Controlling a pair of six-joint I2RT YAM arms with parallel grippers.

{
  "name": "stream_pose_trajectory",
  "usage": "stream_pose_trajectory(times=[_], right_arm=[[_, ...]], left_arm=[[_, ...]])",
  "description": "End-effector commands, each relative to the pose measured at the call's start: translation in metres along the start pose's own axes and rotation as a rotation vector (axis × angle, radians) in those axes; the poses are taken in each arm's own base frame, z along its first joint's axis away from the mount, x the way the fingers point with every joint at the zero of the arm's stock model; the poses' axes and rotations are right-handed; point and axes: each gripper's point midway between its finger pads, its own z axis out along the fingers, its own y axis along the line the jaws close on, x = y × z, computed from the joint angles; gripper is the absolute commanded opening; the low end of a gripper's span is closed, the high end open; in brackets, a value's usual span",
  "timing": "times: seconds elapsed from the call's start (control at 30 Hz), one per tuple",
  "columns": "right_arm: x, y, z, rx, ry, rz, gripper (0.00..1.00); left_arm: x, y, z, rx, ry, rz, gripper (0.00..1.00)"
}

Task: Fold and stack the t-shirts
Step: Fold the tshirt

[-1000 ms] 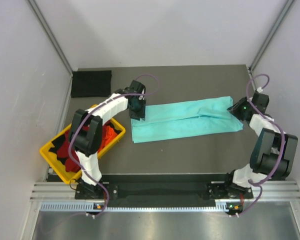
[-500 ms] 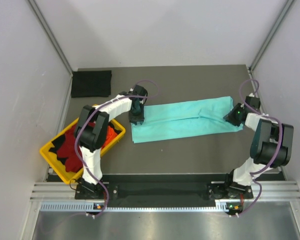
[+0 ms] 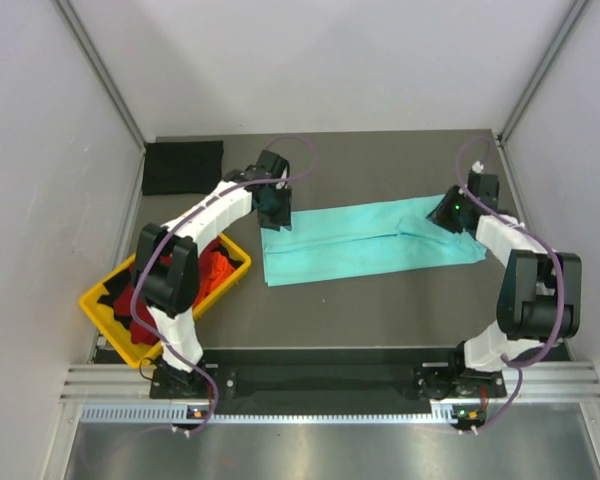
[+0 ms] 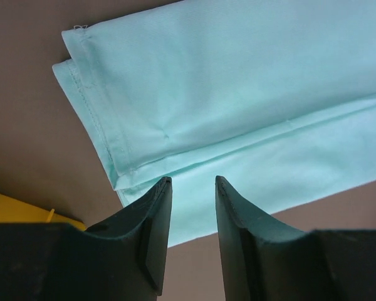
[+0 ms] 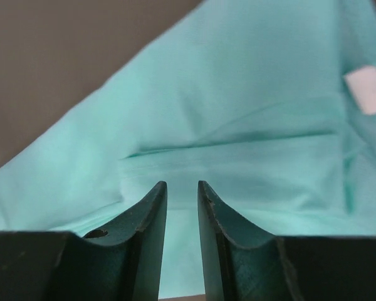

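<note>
Black shirt (image 3: 183, 166), ten o'clock: folded. Teal shirt (image 3: 370, 242): I judge half-folded. Red shirt (image 3: 216, 268) in tray (image 3: 92, 303) waits. Left gripper (image 4: 193, 182), right gripper (image 5: 182, 185): narrowly parted, empty.

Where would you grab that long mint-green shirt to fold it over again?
Probably at its left short end, the stitched hem, coming straight down from above: the shirt lies flat in a long strip, layers stacked there, and the open left gripper hovers near it.

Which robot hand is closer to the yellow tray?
The left hand. It is at the left end of the mint-teal t-shirt, just past the far corner of the yellow tray. The right hand is over the shirt's opposite end.
</note>
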Motion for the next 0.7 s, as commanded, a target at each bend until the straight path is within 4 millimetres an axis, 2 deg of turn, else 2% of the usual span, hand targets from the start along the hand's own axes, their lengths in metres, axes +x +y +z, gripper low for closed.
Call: stream_pose_trajectory(times=[0.0, 0.03, 0.07, 0.1, 0.23, 0.3, 0.37, 0.4, 0.47, 0.5, 0.67], right_arm=[[-0.018, 0.047, 0.000, -0.106, -0.054, -0.082, 0.28], [-0.022, 0.056, 0.002, -0.126, -0.061, -0.102, 0.29], [-0.019, 0.061, 0.010, -0.139, -0.047, -0.126, 0.30], [-0.025, 0.066, 0.012, -0.150, -0.057, -0.156, 0.31], [-0.020, 0.070, 0.030, -0.178, -0.013, -0.196, 0.31], [-0.013, 0.064, 0.037, -0.159, 0.015, -0.200, 0.30], [0.003, 0.072, 0.035, -0.153, 0.031, -0.229, 0.27], [0.014, 0.066, 0.035, -0.135, 0.046, -0.231, 0.26], [0.017, 0.063, 0.029, -0.107, 0.019, -0.235, 0.24], [0.025, 0.056, 0.029, -0.094, 0.027, -0.231, 0.24], [0.027, 0.050, 0.028, -0.074, -0.003, -0.218, 0.22]], left_arm=[[-0.011, -0.012, -0.028, 0.075, -0.054, 0.028, 0.39], [-0.010, -0.010, -0.028, 0.072, -0.052, 0.025, 0.39], [-0.007, -0.010, -0.028, 0.074, -0.046, 0.025, 0.39], [-0.004, -0.009, -0.026, 0.076, -0.037, 0.022, 0.39], [0.004, -0.015, -0.028, 0.126, -0.034, 0.009, 0.39], [0.009, -0.015, -0.027, 0.135, -0.024, 0.008, 0.39], [0.009, -0.012, -0.027, 0.122, -0.025, 0.013, 0.39], [0.008, -0.011, -0.027, 0.114, -0.026, 0.013, 0.39], [0.009, -0.007, -0.025, 0.095, -0.025, 0.015, 0.39], [0.008, -0.007, -0.025, 0.093, -0.028, 0.015, 0.39], [0.008, -0.007, -0.018, 0.093, -0.016, 0.013, 0.39]])
